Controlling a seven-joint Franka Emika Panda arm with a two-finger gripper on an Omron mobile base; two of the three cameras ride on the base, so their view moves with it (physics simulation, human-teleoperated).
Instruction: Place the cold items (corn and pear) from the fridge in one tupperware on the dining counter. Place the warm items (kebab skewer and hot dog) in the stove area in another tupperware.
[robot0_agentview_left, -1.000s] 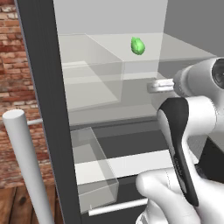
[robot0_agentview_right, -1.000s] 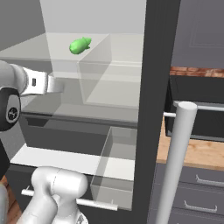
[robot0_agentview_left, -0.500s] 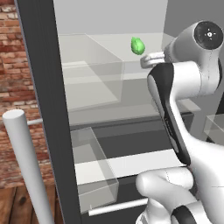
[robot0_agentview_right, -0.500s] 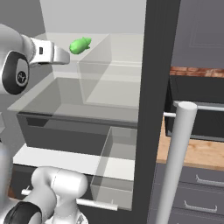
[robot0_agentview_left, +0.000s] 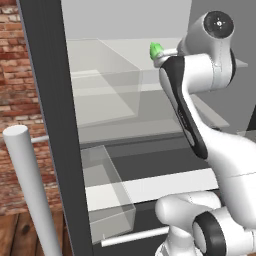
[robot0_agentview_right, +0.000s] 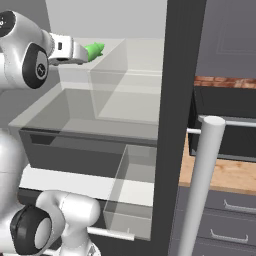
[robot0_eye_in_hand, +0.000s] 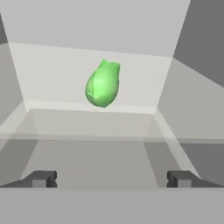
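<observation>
**Open claw lined up on the corn inside the fridge**

Nearest the base cameras, the white arm rises from its rounded base and bends up toward the upper part of the open fridge (robot0_agentview_left: 52, 125). A silver bar handle (robot0_agentview_right: 200, 185) of the fridge door stands close to the camera in the right base view, with a strip of wood countertop (robot0_agentview_right: 220, 172) and dark grey drawers (robot0_agentview_right: 220, 220) behind it. In the left base view a red brick wall (robot0_agentview_left: 15, 60) shows past the fridge's dark left edge.

Low in the fridge sits a clear bin (robot0_agentview_left: 105, 195) at the front of a white ledge. Above it lies a clear glass shelf (robot0_agentview_right: 80, 117).

The gripper (robot0_eye_in_hand: 111, 179) is held at the height of the upper shelf, its two dark fingertips (robot0_eye_in_hand: 41, 178) spread wide apart with nothing between them.

Beyond the fingertips, the corn (robot0_eye_in_hand: 103, 84) lies on the upper glass shelf around the middle, clear of the white rear wall. It is bright green and pointed, and it is apart from the gripper. In the right base view the corn (robot0_agentview_right: 94, 49) pokes out just past the end of the hand.
</observation>
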